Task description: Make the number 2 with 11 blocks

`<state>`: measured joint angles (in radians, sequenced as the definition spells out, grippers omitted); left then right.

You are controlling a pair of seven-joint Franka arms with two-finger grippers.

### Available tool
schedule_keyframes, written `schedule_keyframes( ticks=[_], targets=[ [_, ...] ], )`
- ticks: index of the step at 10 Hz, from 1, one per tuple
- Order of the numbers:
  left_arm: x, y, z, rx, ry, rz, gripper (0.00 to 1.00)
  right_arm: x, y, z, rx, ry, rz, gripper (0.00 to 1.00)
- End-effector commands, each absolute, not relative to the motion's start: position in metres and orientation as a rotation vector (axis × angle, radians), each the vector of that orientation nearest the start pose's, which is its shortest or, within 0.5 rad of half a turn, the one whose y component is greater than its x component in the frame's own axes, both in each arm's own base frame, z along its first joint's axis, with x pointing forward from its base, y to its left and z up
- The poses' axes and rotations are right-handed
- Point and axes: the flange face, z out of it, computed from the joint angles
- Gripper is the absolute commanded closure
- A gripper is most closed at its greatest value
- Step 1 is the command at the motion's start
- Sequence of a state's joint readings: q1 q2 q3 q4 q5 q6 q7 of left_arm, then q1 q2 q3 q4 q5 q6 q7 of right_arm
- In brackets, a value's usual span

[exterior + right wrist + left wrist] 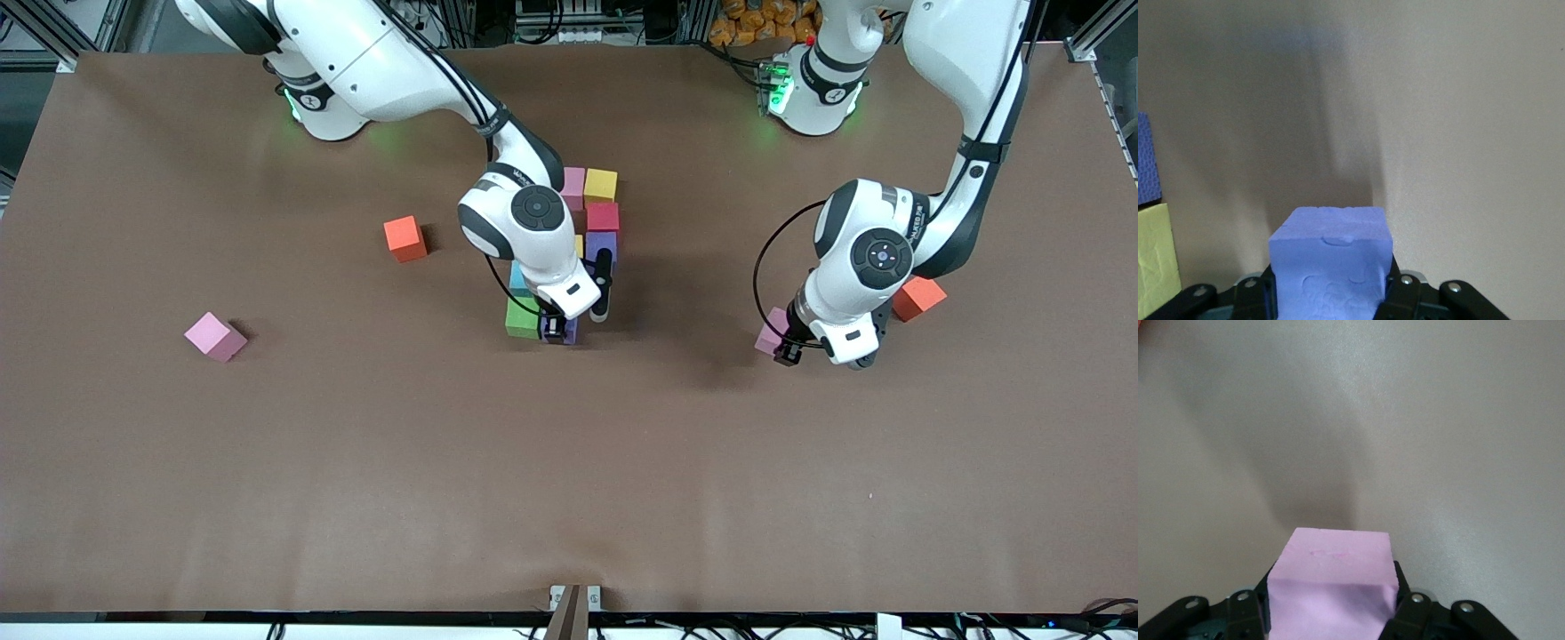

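**Two blocks in hand, a "2" part built at mid-table**

Clamped narrowly on a purple block (560, 332) by the right gripper (556, 336), low and just beside the green block (522, 317) at the front-camera side of the cluster; probably meant as the next piece of the digit's bottom row. Gripped the same way by the left gripper (782, 348), fingers partly closed on a pink block (768, 339), well above the table (569, 498) toward the left arm's end, apparently kept ready for a later slot.

Grouped tightly around mid-table, nearer the robots' edge than the front-camera edge, so that the sides meet and read as one figure.

Counted in view:
- three pink: the held one, one at the top of the cluster (573, 187) and one loose (215, 336) toward the right arm's end
- two purple: the held one and a second (601, 245)
- two yellow: a corner one (600, 185) and a sliver (579, 244)
- one red (602, 216)
- one light blue (518, 281)
- one green
- two orange cubes (404, 238) (917, 298), set apart and seemingly not part of the digit

Possibly more hidden under the right arm.
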<state>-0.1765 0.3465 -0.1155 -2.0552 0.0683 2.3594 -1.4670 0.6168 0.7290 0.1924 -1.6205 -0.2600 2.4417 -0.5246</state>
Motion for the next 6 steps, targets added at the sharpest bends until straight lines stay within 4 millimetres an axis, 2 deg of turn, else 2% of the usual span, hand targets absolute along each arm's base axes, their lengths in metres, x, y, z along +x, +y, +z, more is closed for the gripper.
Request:
schedule_keyframes(
  ticks=[1,6],
  targets=[
    [0.5666,-0.1713,0.2662,-2.605,-1.696,0.051,1.0,0.496,0.4881,0.2026,-2.334,-2.13,-0.203,0.63],
    [0.5666,-0.1713,0.2662,-2.605,-1.696,0.051,1.0,0.4947,0.4875,0.2022,-2.331,-2.13,-0.208,0.6]
  ],
)
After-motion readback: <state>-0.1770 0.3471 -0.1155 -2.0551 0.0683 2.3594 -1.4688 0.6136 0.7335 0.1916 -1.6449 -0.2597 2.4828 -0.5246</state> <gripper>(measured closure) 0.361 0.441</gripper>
